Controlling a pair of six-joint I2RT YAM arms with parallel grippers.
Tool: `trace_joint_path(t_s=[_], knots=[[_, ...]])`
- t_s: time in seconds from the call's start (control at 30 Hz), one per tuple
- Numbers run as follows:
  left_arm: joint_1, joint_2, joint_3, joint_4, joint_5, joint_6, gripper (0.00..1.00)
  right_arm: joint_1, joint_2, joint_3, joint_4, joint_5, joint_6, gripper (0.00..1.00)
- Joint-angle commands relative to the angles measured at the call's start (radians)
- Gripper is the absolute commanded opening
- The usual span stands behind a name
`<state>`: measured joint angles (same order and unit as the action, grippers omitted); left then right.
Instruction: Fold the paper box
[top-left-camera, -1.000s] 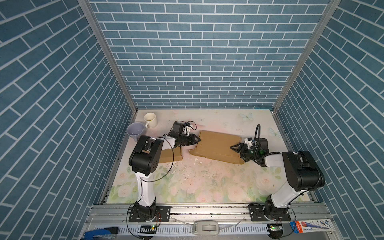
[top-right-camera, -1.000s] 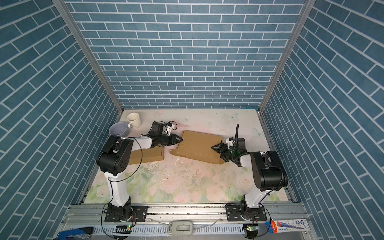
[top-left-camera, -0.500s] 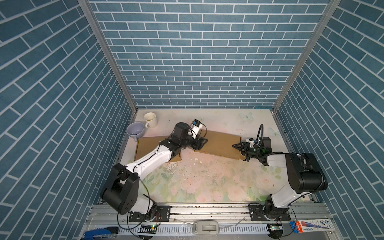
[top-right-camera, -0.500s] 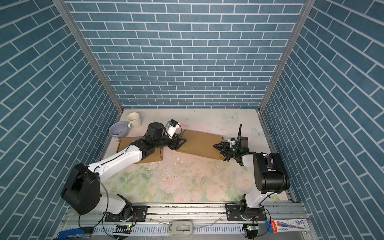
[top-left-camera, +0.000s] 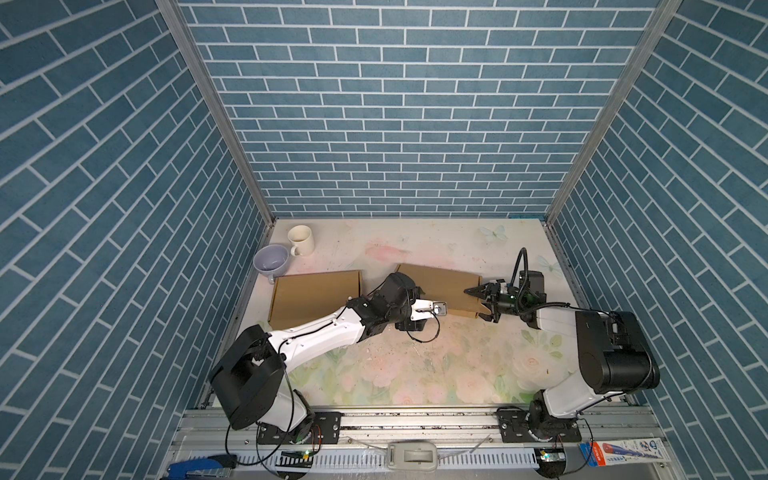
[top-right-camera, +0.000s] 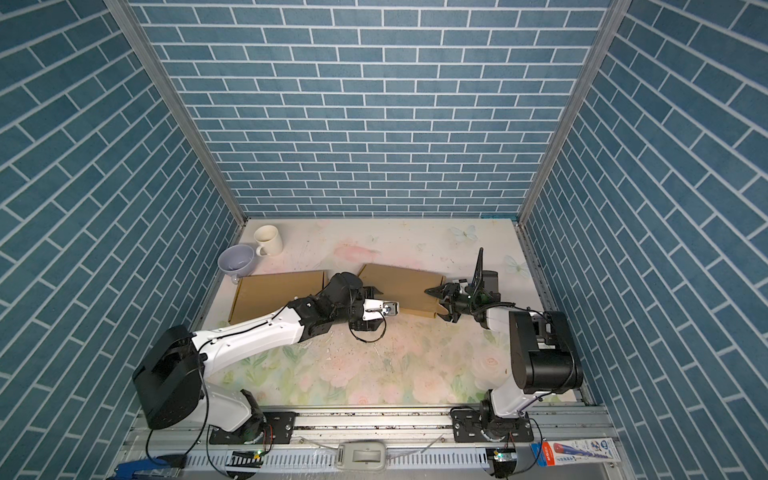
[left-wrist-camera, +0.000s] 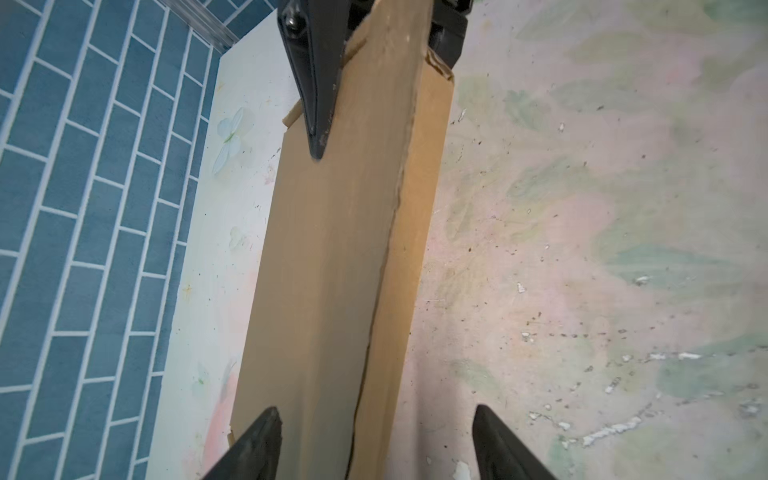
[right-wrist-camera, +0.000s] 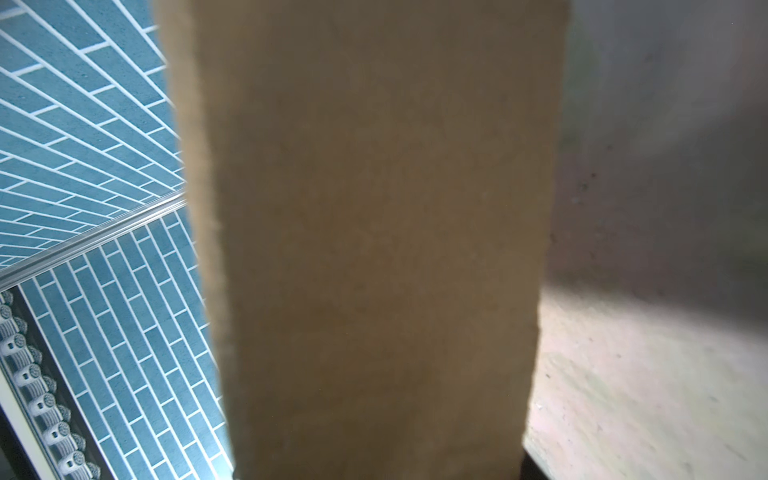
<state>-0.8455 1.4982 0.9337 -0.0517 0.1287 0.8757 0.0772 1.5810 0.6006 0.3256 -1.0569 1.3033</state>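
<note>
Left wrist view, not right: crease along paper box (left-wrist-camera: 328, 270)

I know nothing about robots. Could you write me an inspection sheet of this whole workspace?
Surface: floral-printed table, scuffed and speckled.
Job's things: flattened brown box between the arms; second flat cardboard piece lying at left.
Clutter: cream mug and lavender cup in the far-left corner.
Grippers: left pincer open, straddling the box's end; right pincer around the opposite end, grip unclear.
Cables: black cable arching over the right wrist; second cable looping under the left.
Surroundings: blue brick-patterned walls on three sides.
</note>
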Motion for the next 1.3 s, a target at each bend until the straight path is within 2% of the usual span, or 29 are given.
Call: trace_joint_path(t_s=[0.0,0.3,0.47,0.6,0.73,1.03,1.13,1.27], knots=[[-0.007,0.041,-0.007,0.048,-0.049,0.124,0.73,-0.002,-0.018,0.018,0.035,-0.041,0.093,0.51],[-0.018,0.115,-0.079,0.318,-0.181,0.203,0.73,-0.002,-0.014,-0.012,0.165,-0.069,0.211,0.48],[-0.027,0.197,-0.153,0.597,-0.304,0.309,0.72,-0.001,-0.016,-0.018,0.172,-0.084,0.217,0.48],[-0.029,0.266,-0.171,0.796,-0.376,0.386,0.67,-0.001,-0.023,-0.025,0.170,-0.095,0.218,0.48],[-0.029,0.308,-0.174,0.910,-0.413,0.443,0.57,-0.001,-0.037,-0.032,0.170,-0.098,0.220,0.49],[-0.029,0.243,-0.176,0.821,-0.416,0.431,0.42,-0.002,-0.106,-0.050,0.147,-0.098,0.189,0.69],[-0.029,0.196,-0.166,0.727,-0.426,0.397,0.41,-0.012,-0.161,-0.037,0.013,-0.086,0.101,0.73],[-0.029,0.113,-0.112,0.479,-0.436,0.308,0.39,-0.030,-0.246,0.038,-0.305,-0.040,-0.104,0.75]])
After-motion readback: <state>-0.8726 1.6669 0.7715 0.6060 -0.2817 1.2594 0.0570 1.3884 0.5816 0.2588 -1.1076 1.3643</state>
